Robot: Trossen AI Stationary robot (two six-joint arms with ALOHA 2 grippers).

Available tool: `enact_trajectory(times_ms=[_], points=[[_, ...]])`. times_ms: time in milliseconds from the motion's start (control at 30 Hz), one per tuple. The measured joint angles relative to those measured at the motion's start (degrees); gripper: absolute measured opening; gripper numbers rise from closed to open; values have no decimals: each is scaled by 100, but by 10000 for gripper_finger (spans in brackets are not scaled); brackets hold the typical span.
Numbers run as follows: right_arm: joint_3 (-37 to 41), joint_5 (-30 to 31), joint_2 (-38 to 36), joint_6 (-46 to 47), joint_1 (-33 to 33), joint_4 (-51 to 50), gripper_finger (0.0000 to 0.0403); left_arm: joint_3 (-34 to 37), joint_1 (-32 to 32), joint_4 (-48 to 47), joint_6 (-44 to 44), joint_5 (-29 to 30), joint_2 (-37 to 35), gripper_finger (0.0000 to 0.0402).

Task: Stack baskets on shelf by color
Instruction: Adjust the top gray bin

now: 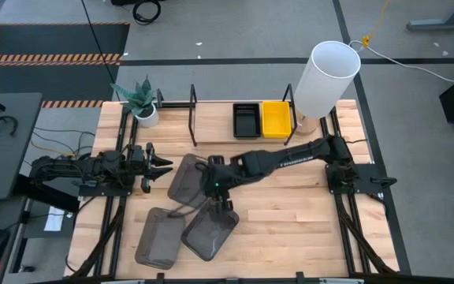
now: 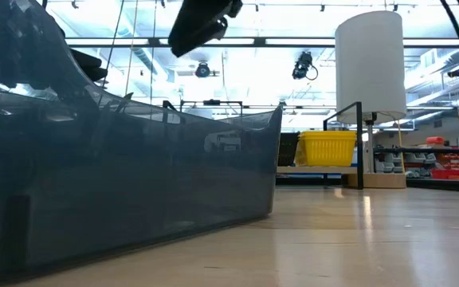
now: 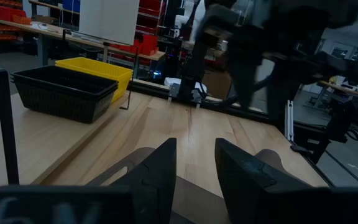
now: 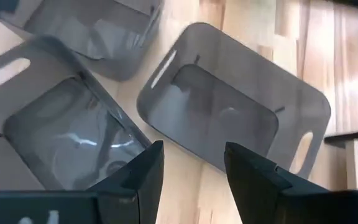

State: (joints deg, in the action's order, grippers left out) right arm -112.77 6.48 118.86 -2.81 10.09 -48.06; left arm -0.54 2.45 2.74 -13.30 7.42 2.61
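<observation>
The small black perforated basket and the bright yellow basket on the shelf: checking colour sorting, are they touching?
Cannot tell. High view shows black basket and yellow basket side by side, no plain gap.

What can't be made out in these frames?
- High view: right arm covers part of the upper grey basket.
- Low view: a grey basket up close hides the table's left side and both end effectors.
- Shelf: whether the black basket is stacked can't be told.

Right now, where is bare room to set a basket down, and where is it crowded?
Free: shelf plank between its left upright and the black basket; tabletop right of the grey baskets. Crowded: the table's left-centre, where three grey baskets cluster under the right gripper, beside the left gripper.
</observation>
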Motion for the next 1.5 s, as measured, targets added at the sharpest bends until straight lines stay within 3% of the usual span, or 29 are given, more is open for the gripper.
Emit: enact_trajectory(times_ms=[100, 500, 700, 1067, 1500], points=[[330, 386, 18, -83, 87, 223, 173, -1, 1, 0, 0, 2, -2, 117], [1870, 484, 8, -13, -655, 2387, 173, 0, 0, 0, -1, 0, -2, 117], [1949, 1095, 14, -468, -881, 2499, 173, -1, 1, 0, -2, 0, 0, 117], [1950, 1251, 16, -146, -1015, 2315, 173, -1, -1, 0, -2, 0, -2, 117], [2314, 597, 16, 503, -1307, 2456, 167, -1, 1, 0, 0, 0, -2, 117]])
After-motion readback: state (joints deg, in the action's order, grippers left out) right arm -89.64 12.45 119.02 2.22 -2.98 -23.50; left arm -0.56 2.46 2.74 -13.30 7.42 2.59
